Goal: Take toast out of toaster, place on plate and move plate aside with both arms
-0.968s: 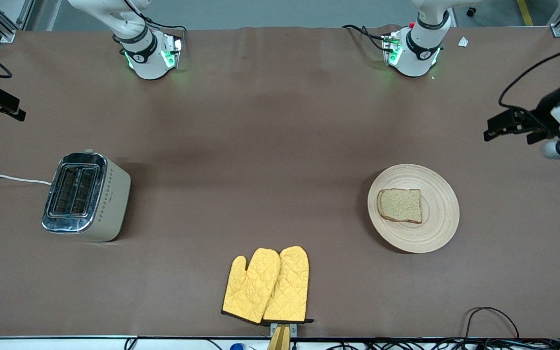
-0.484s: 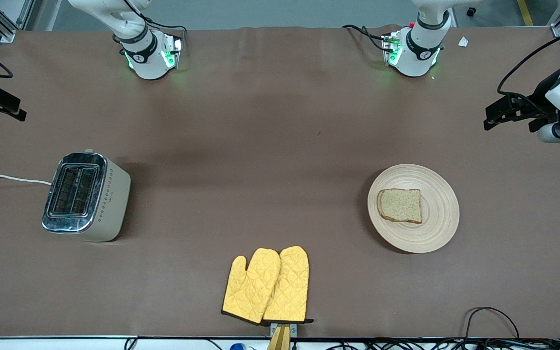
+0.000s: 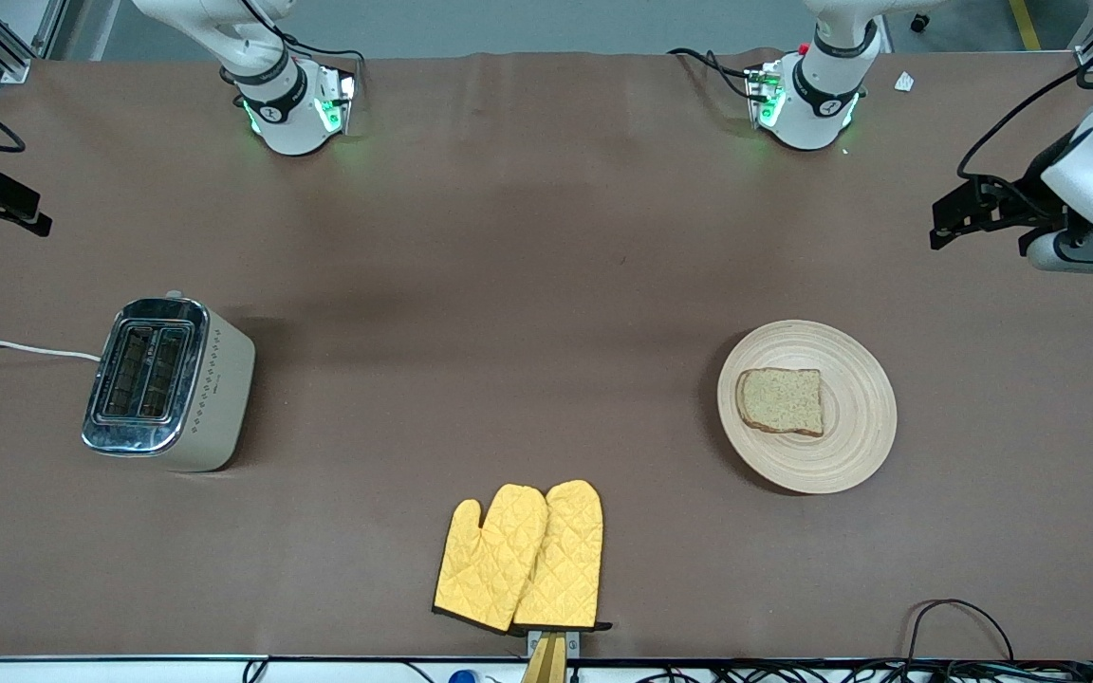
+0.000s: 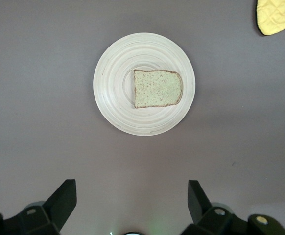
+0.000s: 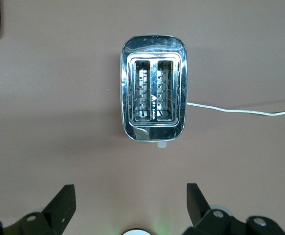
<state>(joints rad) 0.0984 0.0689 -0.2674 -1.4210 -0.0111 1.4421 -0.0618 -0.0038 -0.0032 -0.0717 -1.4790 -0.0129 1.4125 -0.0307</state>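
A: How many slices of toast (image 3: 782, 400) are there?

B: One, lying on the one plate (image 3: 858, 446).

A: And appliances?

B: One toaster (image 3: 167, 383) with two slots, well apart from the plate, toward the right arm's end of the table, and one white cord (image 3: 15, 348) running from it.

A: Mitts?

B: Two yellow oven mitts (image 3: 520, 560), side by side and overlapping, nearer the front camera than the plate.

A: Arms?

B: Two.

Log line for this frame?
toast on plate | left hand open, over table | right hand open, over table | toaster empty
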